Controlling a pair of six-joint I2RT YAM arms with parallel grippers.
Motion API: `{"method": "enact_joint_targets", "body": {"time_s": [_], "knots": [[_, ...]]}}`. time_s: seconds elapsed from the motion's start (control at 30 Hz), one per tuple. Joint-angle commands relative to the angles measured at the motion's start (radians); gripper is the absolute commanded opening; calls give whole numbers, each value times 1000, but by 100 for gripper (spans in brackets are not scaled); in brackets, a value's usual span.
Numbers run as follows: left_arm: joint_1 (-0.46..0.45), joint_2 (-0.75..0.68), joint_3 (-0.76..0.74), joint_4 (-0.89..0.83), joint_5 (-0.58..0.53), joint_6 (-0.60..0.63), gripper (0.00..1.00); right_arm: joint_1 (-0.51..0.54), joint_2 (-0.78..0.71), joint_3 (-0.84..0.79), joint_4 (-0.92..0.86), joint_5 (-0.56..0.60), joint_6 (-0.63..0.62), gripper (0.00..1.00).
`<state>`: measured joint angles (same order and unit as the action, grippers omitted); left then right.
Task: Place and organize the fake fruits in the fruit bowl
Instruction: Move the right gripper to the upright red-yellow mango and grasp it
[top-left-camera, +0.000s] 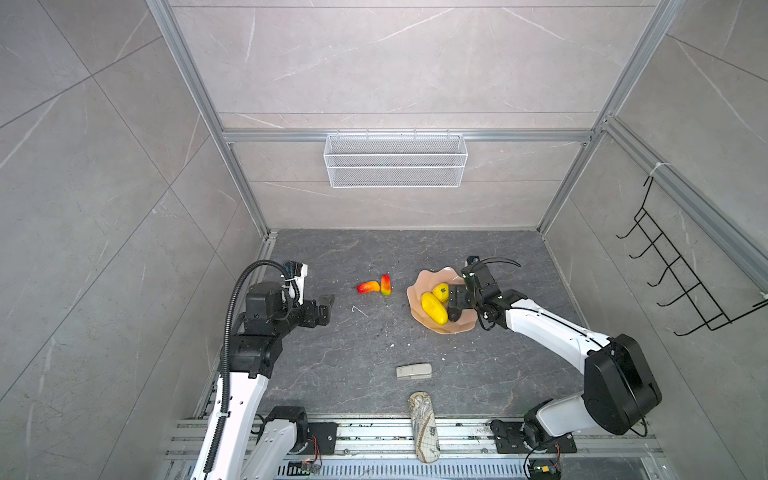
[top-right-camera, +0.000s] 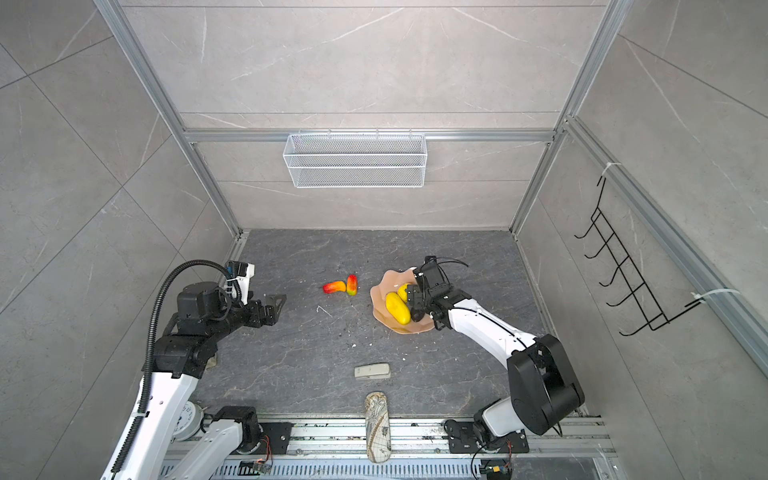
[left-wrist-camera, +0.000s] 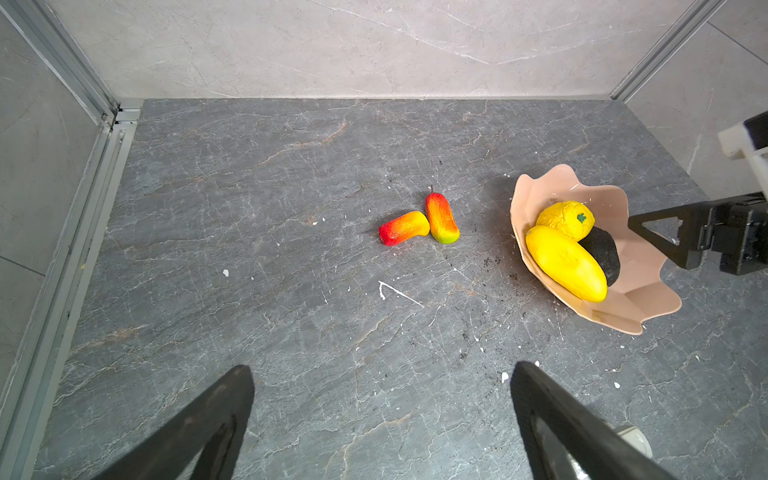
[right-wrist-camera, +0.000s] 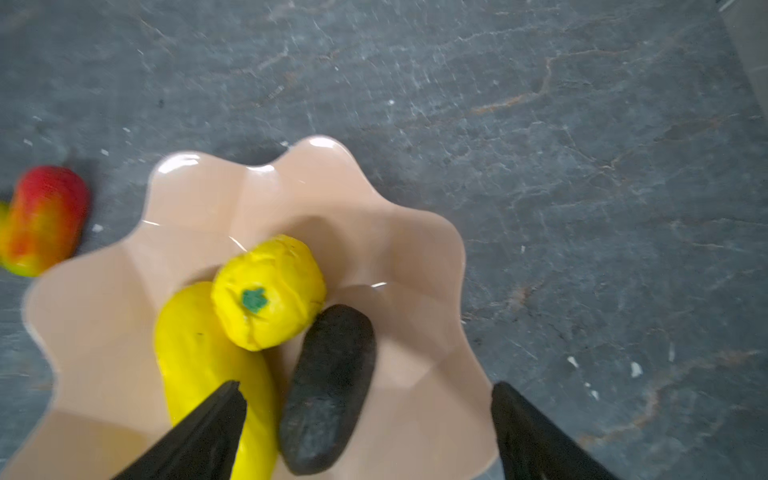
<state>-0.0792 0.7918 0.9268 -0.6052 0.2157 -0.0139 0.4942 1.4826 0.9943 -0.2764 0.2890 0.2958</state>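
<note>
The pale pink scalloped fruit bowl (top-left-camera: 428, 276) (top-right-camera: 384, 282) (left-wrist-camera: 540, 178) (right-wrist-camera: 316, 145) sits right of centre. In it lie a long yellow fruit (top-left-camera: 434, 308) (left-wrist-camera: 565, 264) (right-wrist-camera: 195, 345), a round yellow fruit with a green top (top-left-camera: 440, 291) (left-wrist-camera: 563, 218) (right-wrist-camera: 270, 291) and a black oval fruit (left-wrist-camera: 602, 251) (right-wrist-camera: 328, 386). My right gripper (top-left-camera: 454, 303) (right-wrist-camera: 368, 386) hangs open over the bowl, and the black oval lies below its jaws. Two red-orange-yellow fruits (top-left-camera: 368, 286) (top-left-camera: 386, 284) (left-wrist-camera: 403, 227) (left-wrist-camera: 441, 218) lie touching on the floor left of the bowl. My left gripper (top-left-camera: 328, 307) (left-wrist-camera: 382, 368) is open and holds nothing, further left.
A beige stapler-like block (top-left-camera: 413, 371) lies toward the front, and a map-patterned case (top-left-camera: 424, 428) rests across the front rail. A white wire basket (top-left-camera: 395, 160) hangs on the back wall. A black wire rack (top-left-camera: 681, 270) is fixed to the right wall.
</note>
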Motion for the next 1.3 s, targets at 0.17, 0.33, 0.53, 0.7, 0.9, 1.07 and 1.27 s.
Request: {"method": "enact_joint_targets", "body": {"time_s": [0.17,0.33,0.53,0.7,0.9,1.07,1.27], "knots": [[-4,-4,3,23,24,20,100,171,216,308,-54,-139,-172,100],[-3,-5,4,24,21,22,100,216,413,541,-89,-157,-146,100],[-4,-12,2,23,12,24,100,224,641,779,-162,-155,-72,98],[-4,-8,3,22,16,24,100,225,772,902,-204,-134,-31,92],[-4,-8,3,21,16,25,100,225,866,974,-220,-168,-14,78],[-4,-6,2,22,16,24,100,225,914,1015,-234,-174,-9,70],[-3,-8,2,21,15,25,100,225,965,1053,-239,-175,-1,61]]}}
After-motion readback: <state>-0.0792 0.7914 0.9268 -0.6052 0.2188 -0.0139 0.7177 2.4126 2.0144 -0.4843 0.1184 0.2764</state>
